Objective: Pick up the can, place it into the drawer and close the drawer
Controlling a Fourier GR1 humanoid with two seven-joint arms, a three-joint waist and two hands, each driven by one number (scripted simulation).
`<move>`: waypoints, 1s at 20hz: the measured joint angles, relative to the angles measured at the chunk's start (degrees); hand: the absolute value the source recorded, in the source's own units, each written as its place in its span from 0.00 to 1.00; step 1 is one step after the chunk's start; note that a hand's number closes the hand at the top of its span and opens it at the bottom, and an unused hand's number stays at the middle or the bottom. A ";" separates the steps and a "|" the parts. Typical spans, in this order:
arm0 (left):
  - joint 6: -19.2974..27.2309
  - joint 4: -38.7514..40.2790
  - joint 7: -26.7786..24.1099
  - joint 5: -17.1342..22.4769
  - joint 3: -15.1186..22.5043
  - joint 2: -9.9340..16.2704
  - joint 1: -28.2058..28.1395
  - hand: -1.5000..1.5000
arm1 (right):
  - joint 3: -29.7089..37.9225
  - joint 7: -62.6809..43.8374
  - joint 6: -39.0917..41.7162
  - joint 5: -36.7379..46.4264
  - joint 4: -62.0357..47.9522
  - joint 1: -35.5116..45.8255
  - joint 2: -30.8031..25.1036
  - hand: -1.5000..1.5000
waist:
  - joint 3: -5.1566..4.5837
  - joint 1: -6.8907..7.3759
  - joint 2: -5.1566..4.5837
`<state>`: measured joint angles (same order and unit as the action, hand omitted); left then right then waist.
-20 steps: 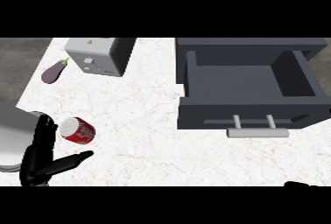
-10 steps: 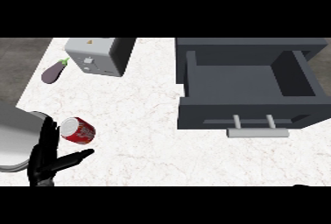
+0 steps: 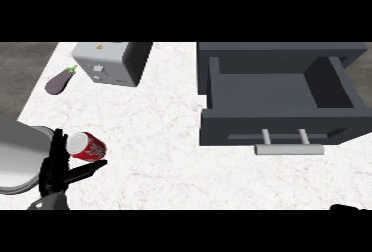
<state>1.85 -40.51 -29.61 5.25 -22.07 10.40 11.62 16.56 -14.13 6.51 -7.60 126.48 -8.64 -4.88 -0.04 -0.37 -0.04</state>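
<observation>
The red metal can with a pale silver top and white markings on its side (image 3: 87,146) stands upright on the white marbled desk (image 3: 160,133), near the desk's left edge and toward the lower left of the head view. Its silver end faces up, and its red body shows below it.

The black left hand (image 3: 59,170) is right at the can. Its fingers (image 3: 57,143) stand straight and close together along the can's left side, just at the silver end, while the thumb (image 3: 88,168) reaches out to the right below the red body. The can sits in the gap between the two; the hand is spread, not curled round it, and whether it actually touches the can cannot be told.

Just left of the hand, a round-sided grey metal container stands at the desk's left edge, partly cut off by the view.

Well apart, on the right half of the desk, the dark grey drawer (image 3: 280,96) stands pulled open, its flat inside visible, with a light grey bar handle (image 3: 288,148) on its front panel.

At the top left stand a light grey boxy toaster (image 3: 107,62) and, just beside it to the left, a purple eggplant with a green stem (image 3: 61,81).

Only a dark sliver of the right hand (image 3: 350,207) shows at the lower right edge; its fingers cannot be made out.
</observation>
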 measured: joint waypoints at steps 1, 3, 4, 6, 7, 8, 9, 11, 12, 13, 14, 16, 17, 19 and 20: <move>-0.19 1.34 -1.00 0.13 0.02 0.29 0.58 0.00 | 0.08 -0.11 0.37 -0.14 0.64 -0.85 0.25 0.00 | 0.01 -0.01 -0.01; -0.75 5.53 -2.65 0.37 -0.32 1.48 2.82 0.00 | 0.29 -0.95 0.44 -0.58 1.07 -0.32 0.07 0.00 | 0.01 -0.06 -0.03; -1.17 7.00 -3.46 0.46 -0.36 1.89 3.44 0.00 | 1.32 -1.46 1.15 -1.97 1.80 -0.82 -0.47 0.00 | 0.01 -0.10 -0.02; -1.71 10.99 -5.79 0.32 -0.46 2.76 5.47 0.00 | 1.93 -2.73 1.00 -2.38 2.07 0.21 -1.14 0.00 | 0.00 -0.16 -0.04; -1.51 12.25 -6.19 0.31 -0.36 2.63 6.53 0.00 | 1.19 -3.04 0.44 -1.21 1.75 1.14 -1.01 0.00 | 0.00 -0.13 -0.05; -2.04 12.76 -6.44 0.40 -0.10 2.75 7.00 0.00 | 0.76 -2.73 0.26 -0.47 1.53 1.34 -0.67 0.00 | -0.01 -0.10 -0.05; -2.89 13.57 -6.78 0.38 0.12 3.18 7.53 0.00 | 0.31 -1.97 0.18 0.25 0.95 1.40 -0.20 0.00 | -0.01 -0.09 -0.05; -3.99 15.79 -7.32 -0.05 0.77 3.25 9.22 0.00 | 0.31 -2.55 -0.11 0.32 1.08 1.90 -0.21 0.00 | -0.02 -0.19 -0.08; -4.34 16.65 -7.54 -0.17 1.04 3.24 9.92 0.00 | 0.69 -2.04 0.27 0.03 1.16 1.31 -0.16 0.00 | -0.02 -0.22 -0.08; -4.68 18.33 -8.78 -0.37 1.08 3.36 10.78 1.00 | 0.84 -1.56 0.42 0.02 0.83 1.29 -0.11 0.00 | -0.02 -0.31 -0.11; -5.07 19.17 -9.22 -0.47 1.28 3.19 11.46 1.00 | 1.13 -0.53 0.56 0.07 0.02 1.21 0.06 0.00 | -0.02 -0.32 -0.12; -6.88 19.80 -9.31 -0.27 1.67 3.36 12.02 1.00 | 0.49 -1.13 -0.01 0.85 0.72 1.79 0.33 0.00 | 0.00 -0.25 -0.10; -7.84 20.39 -9.36 -0.07 1.61 3.58 12.77 1.00 | 1.36 -0.97 0.62 -0.28 0.92 1.16 0.00 0.00 | -0.02 -0.34 -0.11; -9.15 21.83 -10.23 0.07 1.69 3.83 13.80 1.00 | 1.00 -1.04 0.34 0.43 0.93 1.34 0.27 0.00 | -0.02 -0.35 -0.12; -10.26 22.58 -11.04 0.05 1.73 4.15 14.05 1.00 | 0.79 -1.61 0.27 0.38 2.07 0.95 0.47 0.00 | -0.02 -0.43 -0.15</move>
<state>-8.40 -17.93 -40.65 5.30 -20.34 14.55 25.67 17.35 -15.74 6.79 -7.23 128.55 -7.69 -4.41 -0.07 -0.80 -0.19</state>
